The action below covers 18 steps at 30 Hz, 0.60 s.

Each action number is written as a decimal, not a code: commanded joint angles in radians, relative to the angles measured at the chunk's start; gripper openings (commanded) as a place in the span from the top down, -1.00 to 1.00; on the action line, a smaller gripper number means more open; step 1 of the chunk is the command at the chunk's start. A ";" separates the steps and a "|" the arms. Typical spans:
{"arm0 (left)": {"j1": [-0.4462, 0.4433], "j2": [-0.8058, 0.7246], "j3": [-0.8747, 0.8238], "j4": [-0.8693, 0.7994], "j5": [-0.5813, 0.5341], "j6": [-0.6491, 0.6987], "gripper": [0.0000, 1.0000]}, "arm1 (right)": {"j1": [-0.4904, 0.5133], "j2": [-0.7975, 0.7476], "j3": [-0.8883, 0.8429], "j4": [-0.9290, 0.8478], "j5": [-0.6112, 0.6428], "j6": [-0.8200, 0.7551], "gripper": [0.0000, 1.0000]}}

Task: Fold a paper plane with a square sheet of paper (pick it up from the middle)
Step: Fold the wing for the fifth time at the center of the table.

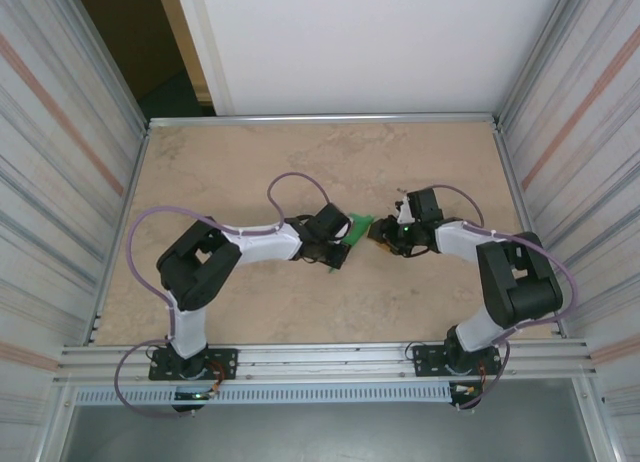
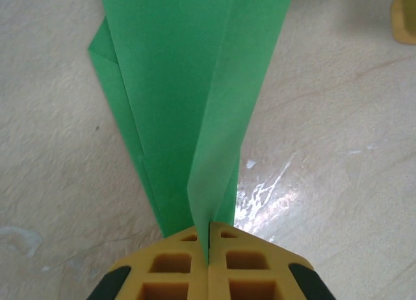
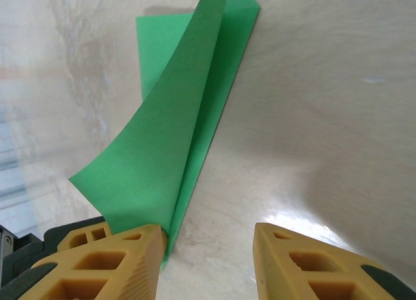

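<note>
- Two arms reach inward from the near rail (image 1: 320, 357) and meet at the middle of the counter (image 1: 300, 162), with the green paper (image 3: 169, 137) between them.
- Left claw (image 2: 208, 238): fingers together, clamped on an upright fold of the paper.
- Right claw (image 3: 208, 238): fingers apart, one finger touching a raised flap.
- Paper: folded in long layers, with the lowest layer flat on the counter.
- Ribbed panels (image 1: 50, 132) wall both sides.

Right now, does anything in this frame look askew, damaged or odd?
Only the folded green paper: its upper layer curls up off the table beside the open right hand instead of lying flat. The left hand pinches one end. No tears visible.
</note>
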 commanded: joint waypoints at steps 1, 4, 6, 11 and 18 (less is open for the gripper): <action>0.007 0.002 -0.046 -0.060 -0.049 -0.043 1.00 | 0.025 0.047 0.051 0.007 -0.020 -0.046 0.16; 0.007 0.003 -0.046 -0.041 -0.022 -0.032 1.00 | 0.041 0.078 0.075 0.007 -0.019 -0.061 0.07; 0.007 0.008 -0.044 -0.033 -0.008 -0.027 0.99 | 0.046 0.102 0.094 0.003 -0.025 -0.070 0.04; 0.007 0.000 -0.055 -0.005 0.012 -0.019 0.86 | 0.052 0.143 0.107 0.007 -0.025 -0.070 0.02; 0.008 -0.029 -0.063 0.017 0.018 0.018 0.89 | 0.042 0.107 0.103 0.012 -0.011 -0.051 0.02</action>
